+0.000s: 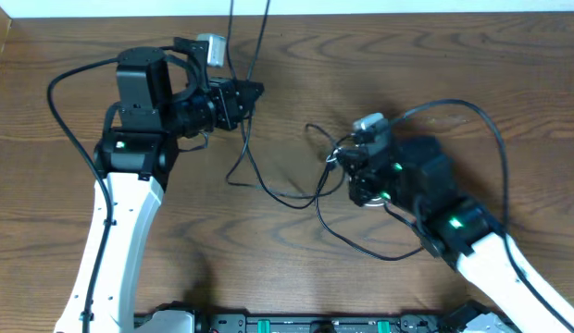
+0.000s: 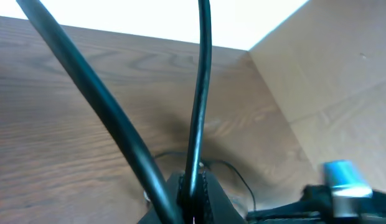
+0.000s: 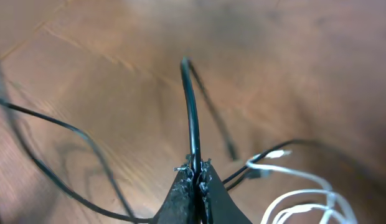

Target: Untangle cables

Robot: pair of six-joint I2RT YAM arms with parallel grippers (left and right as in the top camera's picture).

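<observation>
Left claw [image 2: 193, 190] is pinched shut on a black cable [image 2: 201, 93] that runs toward the far edge of the table [image 1: 454, 55]. Right claw [image 3: 195, 177] is clamped on a second black cable [image 3: 192, 112], with a white cable [image 3: 302, 186] looping just beside it. Slack black loops [image 1: 287, 198] lie on the wood between the arms.

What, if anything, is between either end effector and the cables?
Nothing visible stands in the way. The left end effector is shut on a black cable, and the right end effector is shut on a black strand. I cannot tell whether both hold the same cable.
</observation>
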